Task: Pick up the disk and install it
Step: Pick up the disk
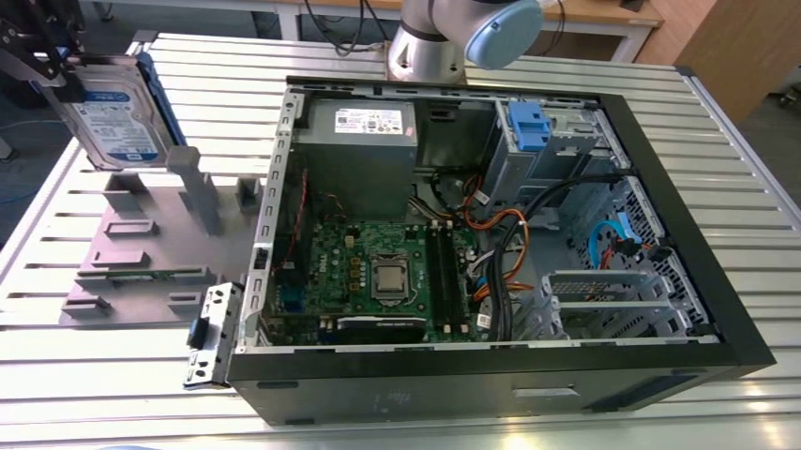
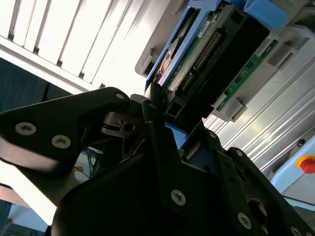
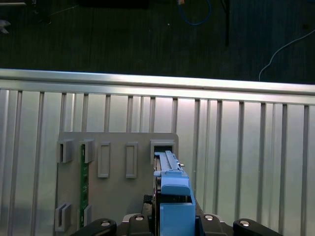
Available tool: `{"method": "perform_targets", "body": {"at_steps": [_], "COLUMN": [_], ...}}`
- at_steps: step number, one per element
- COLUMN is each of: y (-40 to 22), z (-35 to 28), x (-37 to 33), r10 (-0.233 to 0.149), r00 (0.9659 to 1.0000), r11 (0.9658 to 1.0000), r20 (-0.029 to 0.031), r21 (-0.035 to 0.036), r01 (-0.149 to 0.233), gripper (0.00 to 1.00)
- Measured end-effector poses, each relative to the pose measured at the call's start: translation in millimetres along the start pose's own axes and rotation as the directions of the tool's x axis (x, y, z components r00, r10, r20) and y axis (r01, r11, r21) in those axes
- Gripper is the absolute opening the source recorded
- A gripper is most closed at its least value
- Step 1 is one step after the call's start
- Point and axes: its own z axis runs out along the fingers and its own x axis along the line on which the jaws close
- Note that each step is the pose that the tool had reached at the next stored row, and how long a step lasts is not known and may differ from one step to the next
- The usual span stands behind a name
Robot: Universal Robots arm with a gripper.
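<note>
The disk (image 1: 115, 112) stands on its edge at the top of the exterior view's left. It is over the far end of the grey holder (image 1: 138, 234) on the counter (image 1: 126, 394). The black fingers (image 2: 153, 123) are closed on the disk, pinching its top end. I cannot tell if its bottom edge is out of the holder's slot (image 3: 162, 145). The open computer case (image 1: 501, 389) sits well apart, in the middle of that view.

The disk is a metal box, so it is likely hard, stiff and a bit heavy. Its silver face looks smooth and may slip. The green board (image 2: 197, 59) on its back looks easy to hurt. The blue frame (image 3: 174, 211) round the edges looks like the best place to hold, away from board and label.
</note>
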Motion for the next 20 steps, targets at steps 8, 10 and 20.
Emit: {"method": "perform_targets", "body": {"at_steps": [8,10,20], "y": [0.0,0.0,0.1], "z": [-1.8,-2.3,-4.7], "x": [0.0,0.0,-0.1], "r10": [0.000,0.000,0.000], "r00": [1.0000,1.0000,1.0000], "r11": [1.0000,1.0000,1.0000], "r20": [0.0000,0.0000,0.0000], "r21": [0.0001,0.0001,0.0001], "r01": [0.000,0.000,0.000], "gripper": [0.36,0.36,0.36]}}
